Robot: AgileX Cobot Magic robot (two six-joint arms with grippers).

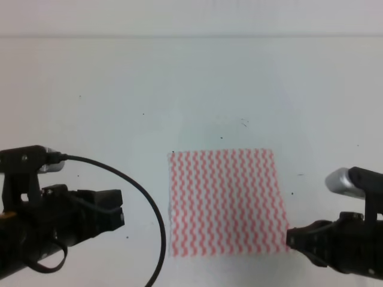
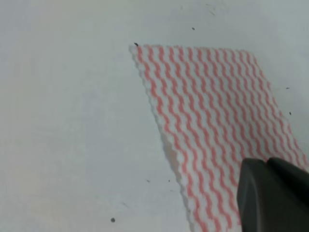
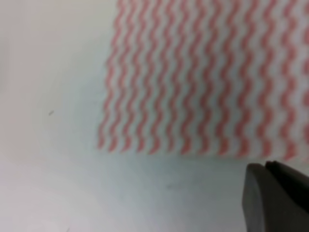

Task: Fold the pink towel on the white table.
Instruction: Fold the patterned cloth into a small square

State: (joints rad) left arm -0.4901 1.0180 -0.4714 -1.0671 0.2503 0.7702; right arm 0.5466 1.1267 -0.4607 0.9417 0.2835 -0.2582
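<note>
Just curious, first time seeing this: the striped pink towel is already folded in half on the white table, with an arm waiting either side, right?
Not folded: the pink towel lies flat and spread open on the white table, as the exterior high view shows.

Even, soft light — a pale wall (image 1: 191, 18) rises behind the far edge, plain and bare.

Bright even light, faint shadows, soft exterior view, right wrist view blurred
</note>
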